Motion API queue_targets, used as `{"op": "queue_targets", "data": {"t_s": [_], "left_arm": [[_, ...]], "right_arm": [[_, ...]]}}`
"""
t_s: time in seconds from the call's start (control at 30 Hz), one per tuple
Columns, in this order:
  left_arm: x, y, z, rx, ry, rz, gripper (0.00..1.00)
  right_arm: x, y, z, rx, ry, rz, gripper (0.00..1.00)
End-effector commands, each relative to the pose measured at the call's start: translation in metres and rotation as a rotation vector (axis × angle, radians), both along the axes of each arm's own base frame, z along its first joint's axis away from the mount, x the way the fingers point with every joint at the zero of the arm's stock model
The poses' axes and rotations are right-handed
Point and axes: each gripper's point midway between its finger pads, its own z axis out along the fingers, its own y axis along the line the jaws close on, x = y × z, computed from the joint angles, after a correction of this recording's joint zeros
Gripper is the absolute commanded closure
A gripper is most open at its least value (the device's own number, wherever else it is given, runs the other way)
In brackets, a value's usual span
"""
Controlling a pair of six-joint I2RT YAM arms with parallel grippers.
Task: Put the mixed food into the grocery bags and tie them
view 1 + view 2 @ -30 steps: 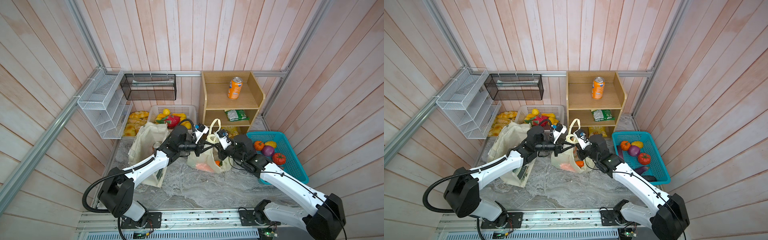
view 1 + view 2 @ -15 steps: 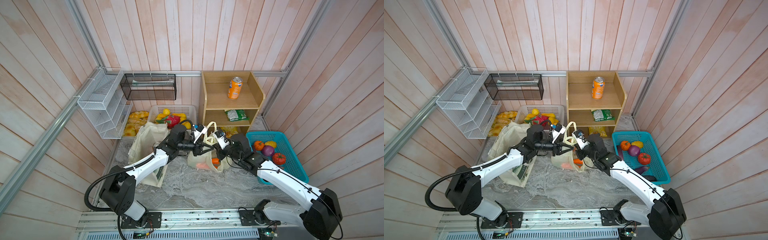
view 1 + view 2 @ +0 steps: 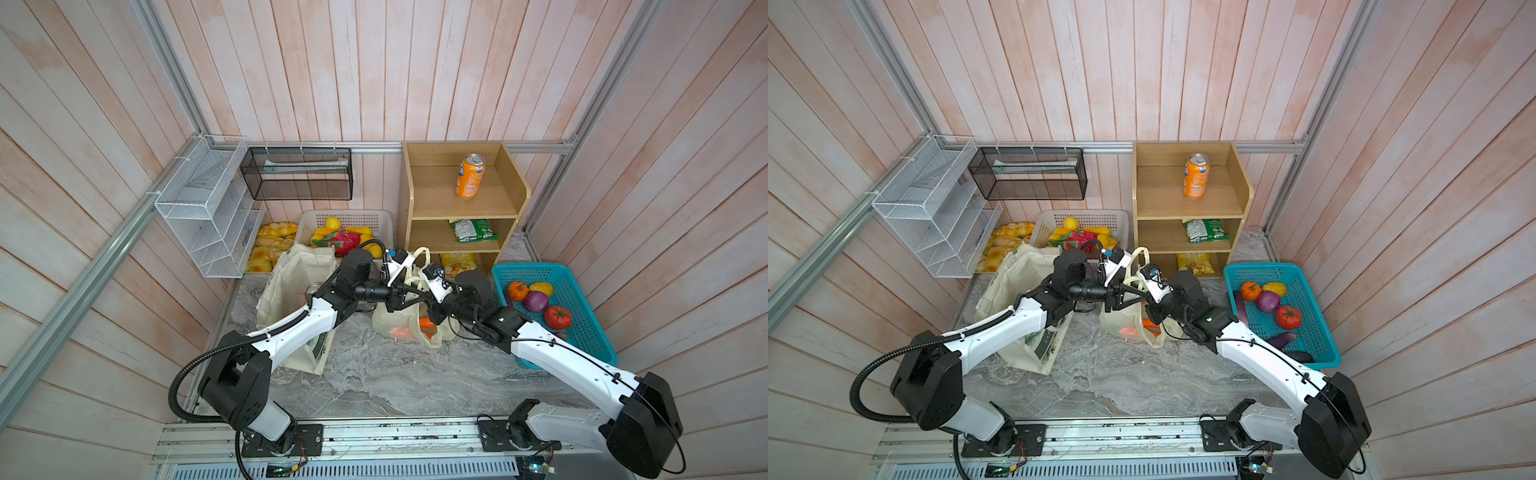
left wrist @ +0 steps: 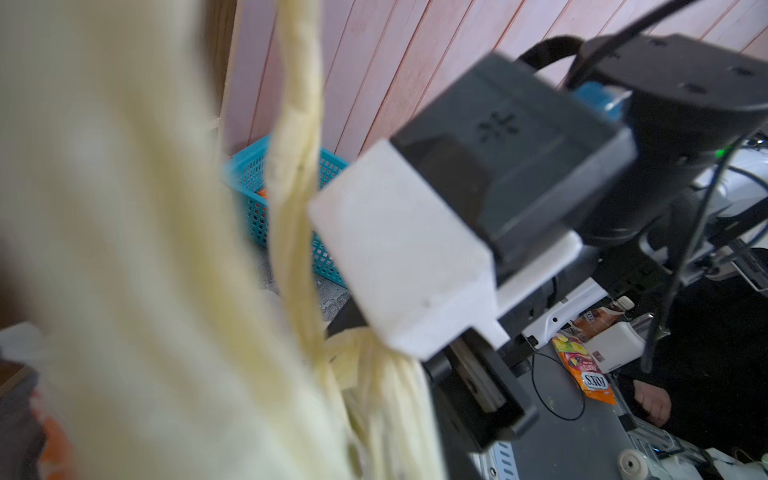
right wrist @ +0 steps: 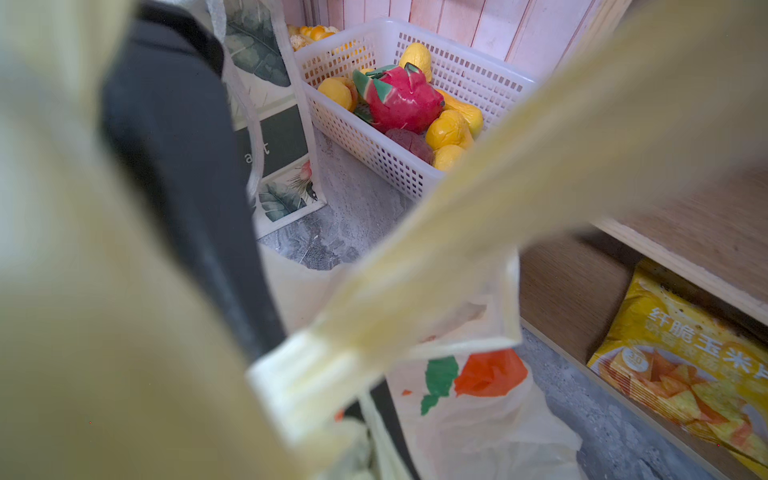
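Tote (image 3: 291, 282): I see it standing at the left.
Left gripper (image 3: 409, 296): at the plastic bag's handles; I can't tell how its jaws stand.
Plastic bag (image 3: 392, 320): mid-table, carrots (image 3: 400, 332) showing through it.
Right gripper (image 3: 433, 316): jaws pressed together, pinching a bag handle.
Blue basket (image 3: 582, 332): far right.

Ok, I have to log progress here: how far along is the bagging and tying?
Done: orange carrots show through the plastic bag. In hand: the right gripper, jaws shut on that bag's handles, faces the left gripper over them; no finished knot shows. To do: the canvas tote stands open and untied; its contents are hard to tell.
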Motion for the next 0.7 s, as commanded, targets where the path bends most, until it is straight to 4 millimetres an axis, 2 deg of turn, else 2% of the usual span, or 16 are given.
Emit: {"op": "queue_targets", "data": {"t_s": [0.0,0.1,0.2,0.23,0.3,0.4,0.5,0.67], "left_arm": [[0.001,-0.001,0.014,-0.033,-0.043,-0.013,0.85],[0.002,0.000,0.014,-0.036,-0.040,-0.006,0.97],[0.004,0.002,0.013,-0.039,-0.041,0.004,1.00],[0.004,0.003,0.013,-0.041,-0.044,0.005,1.00],[0.005,0.004,0.012,-0.040,-0.044,0.010,1.00],[0.006,0.004,0.011,-0.040,-0.045,0.008,1.00],[0.005,0.004,0.009,-0.040,-0.040,0.002,1.00],[0.004,0.003,0.007,-0.042,-0.029,-0.013,1.00]], "right_arm": [[-0.001,-0.001,-0.003,0.005,0.012,-0.015,1.00],[-0.003,-0.004,0.001,0.010,0.011,-0.024,0.99],[-0.006,-0.012,0.008,0.014,0.012,-0.040,0.56],[-0.009,-0.015,0.012,0.022,0.014,-0.043,0.46],[-0.015,-0.023,0.021,0.038,0.026,-0.044,0.37],[-0.022,-0.035,0.041,0.086,0.031,-0.045,0.35],[-0.027,-0.043,0.072,0.170,0.014,-0.031,0.34],[-0.016,-0.041,0.121,0.263,-0.023,-0.003,0.32]]}}
